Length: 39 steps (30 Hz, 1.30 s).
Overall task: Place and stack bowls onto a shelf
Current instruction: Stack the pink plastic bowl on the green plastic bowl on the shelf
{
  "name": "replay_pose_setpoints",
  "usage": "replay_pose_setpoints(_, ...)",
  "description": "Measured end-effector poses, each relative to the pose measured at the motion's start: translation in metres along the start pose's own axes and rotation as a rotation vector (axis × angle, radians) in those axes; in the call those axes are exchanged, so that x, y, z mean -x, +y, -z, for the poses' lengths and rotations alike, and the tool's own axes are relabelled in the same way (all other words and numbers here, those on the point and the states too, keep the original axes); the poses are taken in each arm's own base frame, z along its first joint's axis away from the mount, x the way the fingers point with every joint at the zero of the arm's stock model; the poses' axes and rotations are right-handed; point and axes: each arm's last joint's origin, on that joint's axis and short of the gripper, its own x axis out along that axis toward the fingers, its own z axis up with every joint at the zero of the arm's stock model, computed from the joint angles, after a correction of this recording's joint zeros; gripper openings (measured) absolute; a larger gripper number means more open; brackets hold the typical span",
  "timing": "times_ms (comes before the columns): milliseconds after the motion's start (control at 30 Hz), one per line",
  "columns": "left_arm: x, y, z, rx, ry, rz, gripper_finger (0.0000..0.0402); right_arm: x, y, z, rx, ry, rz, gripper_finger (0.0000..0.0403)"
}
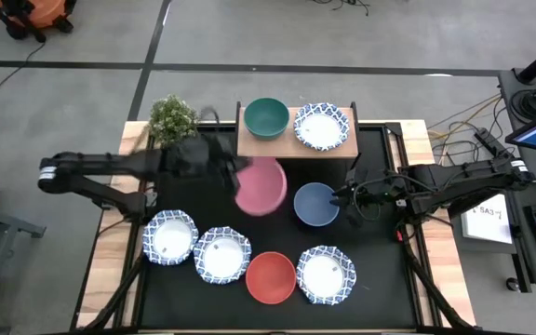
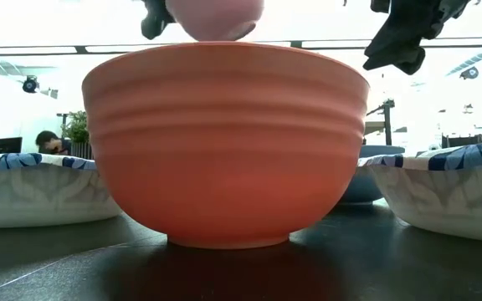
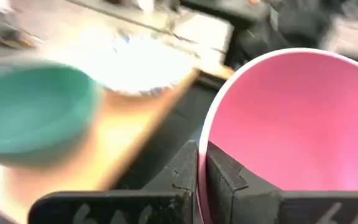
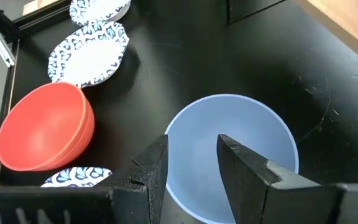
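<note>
1. The pink bowl [image 1: 261,186] is the one in hand: it hangs in the air just in front of the shelf [image 1: 249,144], tilted, with its rim pinched between the closed fingers of the left gripper [image 3: 202,180].
2. On the shelf's wood top stand the green bowl [image 1: 266,117] and, beside it, a patterned bowl [image 1: 321,127]. Judging by this, two bowls are placed, the pink one is third, and the step under way is its carry to the shelf.
3. The next move calls for the left gripper to lift the pink bowl above the shelf's edge, level it, and lower it either into the green bowl or onto the patterned one; the top looks too full for a third bowl to stand alone, so stacking seems needed.
4. The blue bowl [image 4: 232,155] rests on the black mat [image 1: 398,279], near the shelf's right end. The right gripper [image 4: 191,165] hovers at its rim with the fingers parted, one over the inside and one toward the outside, holding nothing yet.
5. A closing of those fingers on the rim would be the likely follow-up.
6. Still on the mat in front are the red bowl [image 1: 271,277] and three more patterned bowls [image 1: 221,254], none touched by either gripper.
</note>
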Motion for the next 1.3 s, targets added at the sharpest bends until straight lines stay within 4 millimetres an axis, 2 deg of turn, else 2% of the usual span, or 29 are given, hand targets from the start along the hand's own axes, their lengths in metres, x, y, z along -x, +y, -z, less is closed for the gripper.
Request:
replay_pose_setpoints(100,0.007,0.023,-0.029,-0.036,0.021,-0.108,0.0,0.0,0.0,0.0,-0.001,-0.004,0.0,0.0127)
replay_pose_setpoints(200,0.005,0.048,-0.054,-0.058,0.064,-0.205,0.0,0.0,0.0,0.0,-0.001,-0.003,0.0,0.0127)
replay_pose_setpoints(367,-0.012,0.086,-0.086,-0.073,0.111,-0.233,0.0,0.0,0.0,0.0,0.0,-0.003,0.0,0.0127)
replay_pose_setpoints(467,-0.027,0.108,-0.096,-0.069,0.154,-0.264,0.0,0.0,0.0,0.0,0.0,-0.003,0.0,0.0127)
replay_pose_setpoints(667,-0.06,0.143,-0.095,-0.058,0.219,-0.326,0.0,0.0,0.0,0.0,0.002,-0.003,0.0,0.0127)
replay_pose_setpoints(800,-0.075,0.156,-0.088,-0.049,0.248,-0.346,0.0,0.0,0.0,0.0,0.003,-0.003,0.0,0.0127)
replay_pose_setpoints(1133,-0.085,0.166,-0.089,-0.044,0.209,-0.362,0.0,0.0,0.0,0.0,0.003,-0.005,0.006,0.0127)
replay_pose_setpoints(1300,-0.096,0.169,-0.082,-0.036,0.238,-0.363,0.0,0.0,-0.001,0.0,0.002,-0.014,0.024,0.0127)
